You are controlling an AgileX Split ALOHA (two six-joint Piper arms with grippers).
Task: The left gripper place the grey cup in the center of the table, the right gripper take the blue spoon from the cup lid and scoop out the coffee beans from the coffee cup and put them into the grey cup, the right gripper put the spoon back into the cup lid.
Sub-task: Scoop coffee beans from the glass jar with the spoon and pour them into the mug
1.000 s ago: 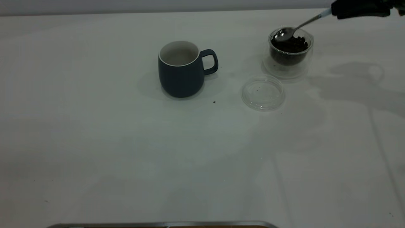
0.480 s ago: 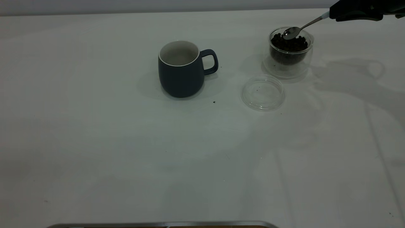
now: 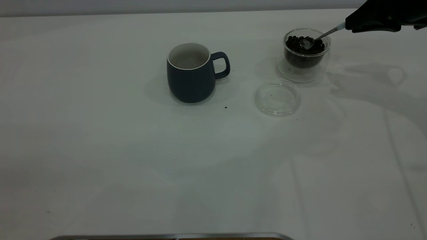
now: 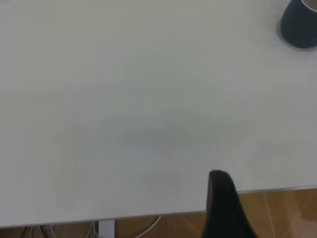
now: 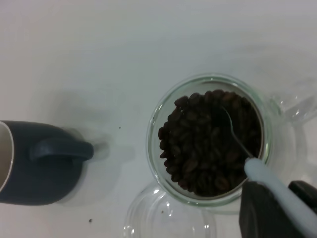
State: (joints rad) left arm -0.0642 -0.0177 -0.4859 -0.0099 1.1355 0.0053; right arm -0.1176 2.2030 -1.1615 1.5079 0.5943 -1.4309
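While the right gripper (image 3: pixel 348 24) holds the pale handle end of the blue spoon (image 3: pixel 322 36) clamped between its fingers at the far right of the table (image 3: pixel 133 160), the spoon bowl lies down among the coffee beans (image 3: pixel 304 45) inside the coffee cup (image 3: pixel 306 55). The long axis of the spoon runs from the gripper down and to the left into the cup, so the bowl points toward the grey cup (image 3: pixel 190 72). The grey cup stands upright near the center of the table, well to the left of the coffee cup, with its handle turned to the right; its white inside seems to hold no beans. The cup lid (image 3: pixel 277 97) lies flat, without the spoon, just nearer than the coffee cup. The scooping seems to be in progress, and the loaded spoon must probably travel left over the table and be kept level. Of the left gripper (image 4: pixel 225 208) only one dark finger shows, over the near table edge, so its state cannot be told; it looks idle.
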